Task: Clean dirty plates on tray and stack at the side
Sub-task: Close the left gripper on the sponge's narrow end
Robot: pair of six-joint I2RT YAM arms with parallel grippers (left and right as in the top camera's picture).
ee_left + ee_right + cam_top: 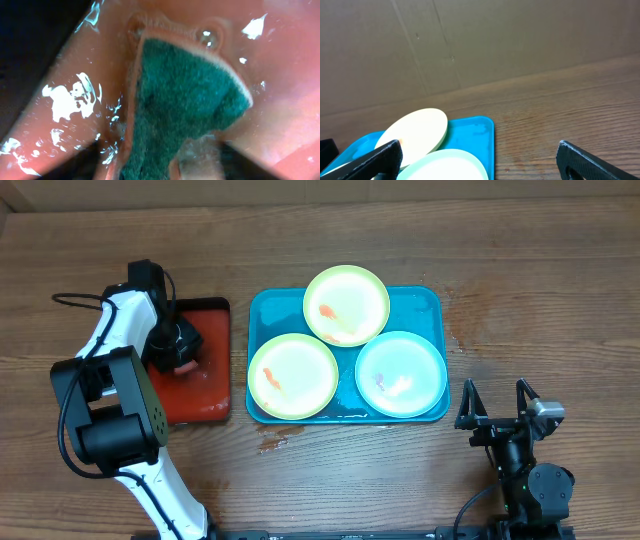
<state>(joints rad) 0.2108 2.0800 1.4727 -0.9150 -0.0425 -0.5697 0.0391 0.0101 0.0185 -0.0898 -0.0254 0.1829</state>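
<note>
Green scouring sponge (185, 100) is seen on the red-brown tray (290, 100) between the parted fingers of the left pincer (165, 165); the right pincer (477, 162) is held spread wide, empty.

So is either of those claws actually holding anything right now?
No. The left gripper, open, straddles the near end of the sponge without visibly pinching it; the right gripper is open and empty.

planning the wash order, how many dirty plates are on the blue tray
3, all on the turquoise tray: far lime-green plate at the middle back, near-left lime-green plate, pale blue plate at near right. None are stacked, so none seems hidden.
</note>
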